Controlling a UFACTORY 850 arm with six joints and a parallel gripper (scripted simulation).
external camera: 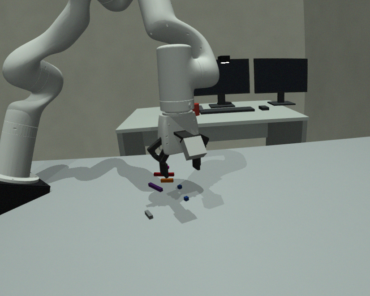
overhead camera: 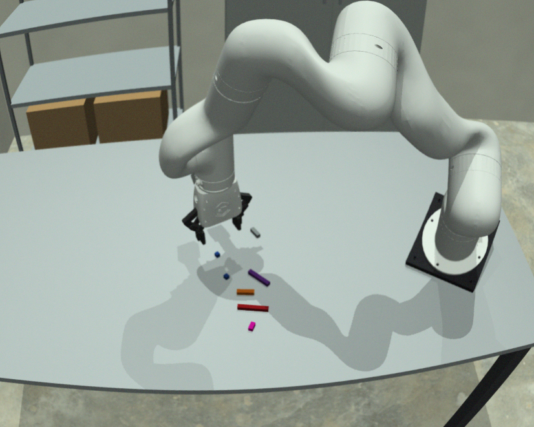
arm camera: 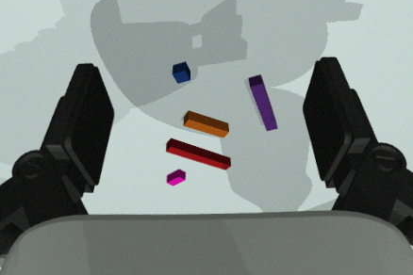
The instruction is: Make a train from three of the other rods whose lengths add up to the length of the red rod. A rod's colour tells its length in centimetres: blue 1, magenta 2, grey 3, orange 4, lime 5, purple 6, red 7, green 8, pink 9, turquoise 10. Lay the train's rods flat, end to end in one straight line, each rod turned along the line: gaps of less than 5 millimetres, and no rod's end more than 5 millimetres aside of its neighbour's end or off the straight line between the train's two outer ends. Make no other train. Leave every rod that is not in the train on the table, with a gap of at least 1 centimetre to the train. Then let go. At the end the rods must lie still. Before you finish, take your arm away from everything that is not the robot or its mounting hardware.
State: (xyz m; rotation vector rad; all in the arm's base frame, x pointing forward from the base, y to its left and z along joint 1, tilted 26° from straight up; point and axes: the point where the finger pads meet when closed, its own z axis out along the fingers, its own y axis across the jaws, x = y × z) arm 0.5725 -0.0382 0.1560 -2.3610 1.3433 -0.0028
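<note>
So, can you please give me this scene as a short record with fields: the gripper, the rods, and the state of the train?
gripper: gripper open, empty, above the table
reference: red rod, flat
rods: two blue cubes, magenta rod, grey rod, orange rod, purple rod
layout: all rods apart, none end to end
train: not started

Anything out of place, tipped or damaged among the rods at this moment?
Nothing stands out. All seven rods lie flat and apart; the grey rod sits off from the cluster around the red rod. The gripper hangs open and empty above them.
</note>
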